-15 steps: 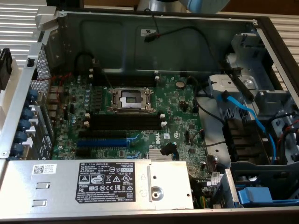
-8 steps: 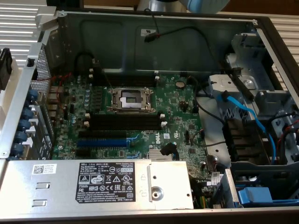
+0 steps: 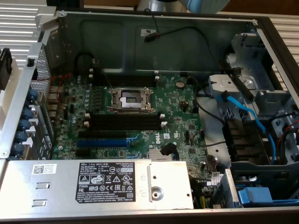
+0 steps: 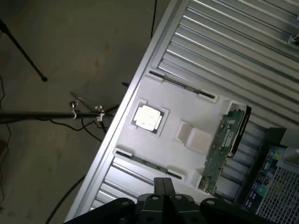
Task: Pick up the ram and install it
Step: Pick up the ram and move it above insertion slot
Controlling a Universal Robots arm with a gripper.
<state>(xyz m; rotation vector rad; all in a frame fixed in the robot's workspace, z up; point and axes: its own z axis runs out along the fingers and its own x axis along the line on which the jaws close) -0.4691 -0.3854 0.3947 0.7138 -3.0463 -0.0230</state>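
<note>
**Item:** ram [image 4: 223, 149], a long, thin green circuit-board stick.

**Location:** propped on edge along one long side of the white tray [image 4: 187, 105], on the ribbed metal surface [image 4: 233, 37], near the computer case [image 4: 280, 196].

**Handling (judged):** light, stiff and brittle, with chips and contacts that should not be squeezed. Best gripped across the flat faces at mid-length, along the upper edge.

**Claw** [image 4: 163, 184]**:** fingers pressed together, empty, above the tray and clear of the stick.

**Memory slots** [image 3: 125, 122]**:** on the motherboard, apparently vacant.
</note>
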